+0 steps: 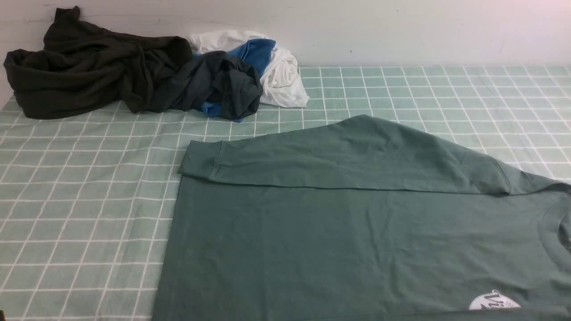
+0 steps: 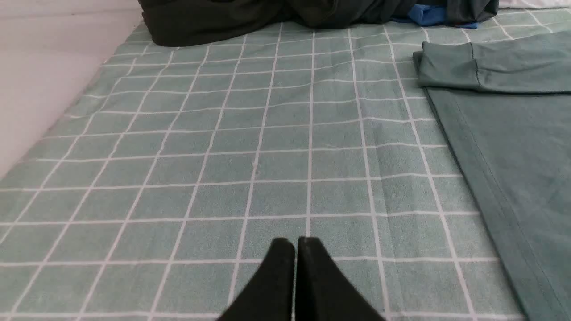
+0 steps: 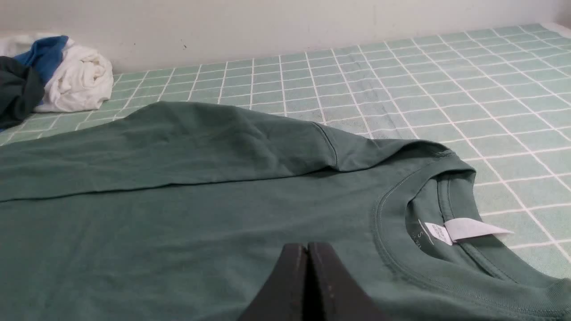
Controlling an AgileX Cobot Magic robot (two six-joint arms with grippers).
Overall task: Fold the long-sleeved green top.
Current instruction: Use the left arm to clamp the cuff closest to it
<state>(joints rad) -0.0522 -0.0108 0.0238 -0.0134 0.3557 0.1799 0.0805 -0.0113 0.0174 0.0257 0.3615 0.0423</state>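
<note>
We see a checked green sheet [image 1: 67, 200] covering the whole work surface, w/ a white wall [image 1: 401, 31] behind it.

The top [image 1: 334, 232] lies flat on the sheet, centre to right on the near side. Its hem is toward robot's left and its neck toward the right, and it runs off the front view at bottom and right. One sleeve [image 1: 334, 156] is folded across the body along the far edge, w/ the cuff [image 1: 200, 158] ending at the hem corner.

At far left by the wall we see a pile. The olive garment [image 1: 89, 71] is biggest, the grey-blue garment [image 1: 223, 84] touches its right side, and the white garment [image 1: 285, 76] sits behind and right of that. The pile is only a little apart from the top.

The L gripper [image 2: 295, 241] has its jaws closed, nothing between them, over bare sheet left of the hem. The R gripper [image 3: 308, 246] also has its jaws closed and empty, over the chest just beside the neckline [image 3: 401, 249]. Neither touches down.

The white logo [image 1: 493, 301] sits at the near edge, partly cut off. A label [image 3: 468, 229] sticks out inside the neck.
</note>
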